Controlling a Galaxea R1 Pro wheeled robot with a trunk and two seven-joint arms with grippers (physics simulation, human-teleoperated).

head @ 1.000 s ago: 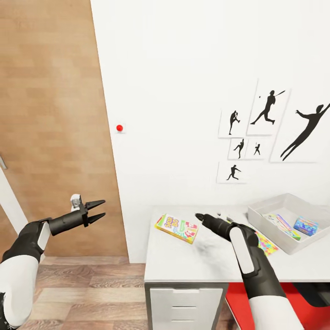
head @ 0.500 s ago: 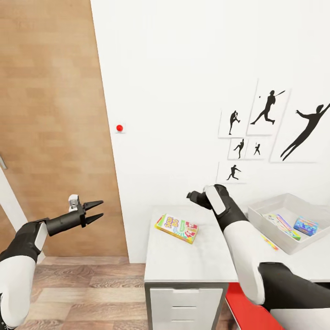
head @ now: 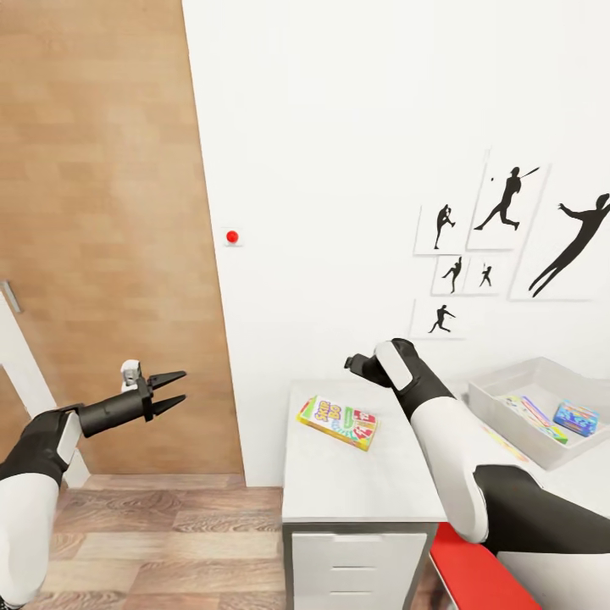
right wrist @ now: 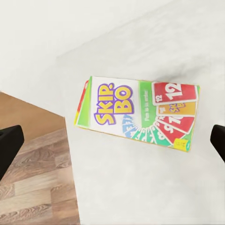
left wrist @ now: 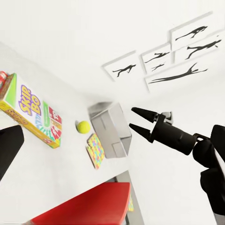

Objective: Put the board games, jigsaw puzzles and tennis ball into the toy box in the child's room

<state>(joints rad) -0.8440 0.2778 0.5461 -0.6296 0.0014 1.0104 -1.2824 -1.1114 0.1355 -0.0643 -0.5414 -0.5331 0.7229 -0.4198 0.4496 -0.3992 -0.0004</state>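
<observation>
A Skip-Bo board game (head: 337, 421) lies flat near the left end of the white table (head: 364, 483). My right gripper (head: 351, 364) hovers above the table just beyond it. In the right wrist view its fingers (right wrist: 9, 147) stand wide apart on either side of the board game (right wrist: 138, 115), holding nothing. The grey toy box (head: 518, 369) sits at the right with a blue box (head: 576, 417) and a flat printed piece (head: 534, 417) inside. The left wrist view shows the tennis ball (left wrist: 83, 126) and a jigsaw puzzle (left wrist: 95, 150) beside the toy box (left wrist: 112, 129). My left gripper (head: 182, 386) is open over the floor.
A wooden door (head: 102, 237) stands at the left, beside the white wall with silhouette pictures (head: 508, 237). White drawers (head: 356, 559) sit under the table's left end, next to a red seat (head: 483, 576). Wood-plank floor (head: 169, 525) lies below my left arm.
My right arm rose from the tabletop up above the board game and then held there. The whole view has shifted slightly, so the camera turned. The left gripper stayed open.
</observation>
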